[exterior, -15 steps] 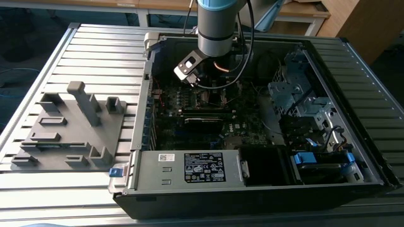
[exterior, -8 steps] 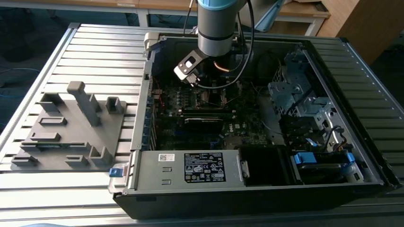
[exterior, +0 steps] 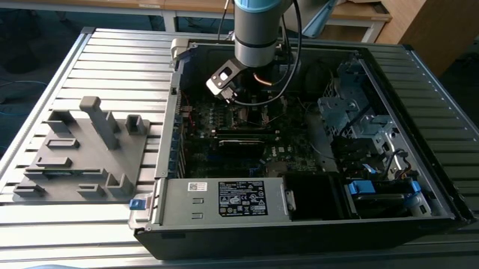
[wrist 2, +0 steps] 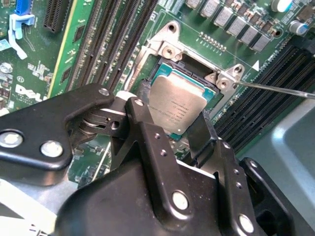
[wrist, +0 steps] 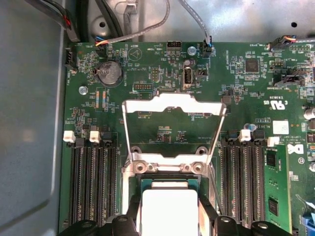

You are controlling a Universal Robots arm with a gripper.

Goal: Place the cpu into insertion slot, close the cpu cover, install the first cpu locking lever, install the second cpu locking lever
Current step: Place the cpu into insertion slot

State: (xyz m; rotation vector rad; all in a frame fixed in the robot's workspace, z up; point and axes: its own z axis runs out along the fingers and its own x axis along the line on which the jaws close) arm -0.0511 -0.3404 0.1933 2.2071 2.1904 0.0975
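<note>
The cpu (wrist 2: 178, 105) is clasped by opposite edges in the gripper (wrist 2: 173, 112), squarely over the insertion slot (wrist 2: 189, 65). The cpu cover (wrist: 172, 103) is seen raised at the slot's hinged edge.

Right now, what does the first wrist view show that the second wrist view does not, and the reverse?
First wrist view: the thin, shiny silver, square cpu cover, raised open, and a round silver coin battery. Second wrist view: a thin straight metal rod and a row of small grey square blocks. Both wrist views: the small, flat, square, silver-grey cpu, with the black gripper shut on two of its sides.
</note>
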